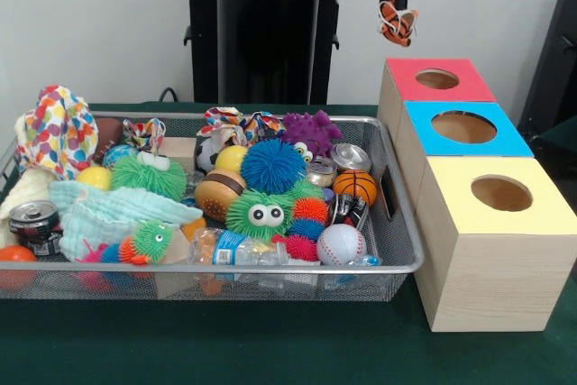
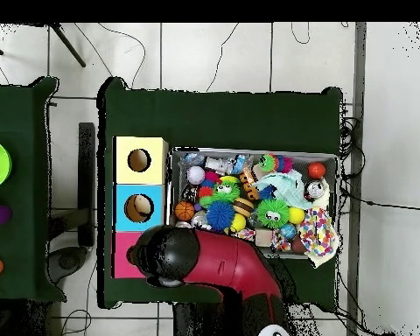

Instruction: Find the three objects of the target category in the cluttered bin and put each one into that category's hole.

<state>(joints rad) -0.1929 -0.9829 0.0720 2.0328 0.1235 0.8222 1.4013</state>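
My gripper (image 1: 398,17) clamps a small orange-and-white toy (image 1: 398,26) at upper right, above the red box's hole (image 1: 437,79); released off-centre, it could bounce off the rim

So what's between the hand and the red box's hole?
Front view: only open air between the hand, holding an orange and white toy, and the red box hole below.

Even, diffuse light fills the front view, with no hard shadows on the pale wall (image 1: 90,24). Soft sheen shows on the cans and on the plastic bottle (image 1: 236,248) in the mesh bin (image 1: 401,254). The green worktop (image 1: 270,349) reads dark. In the overhead view, the white floor (image 2: 388,131) looks bright, nearly washed out, and small objects appear soft.
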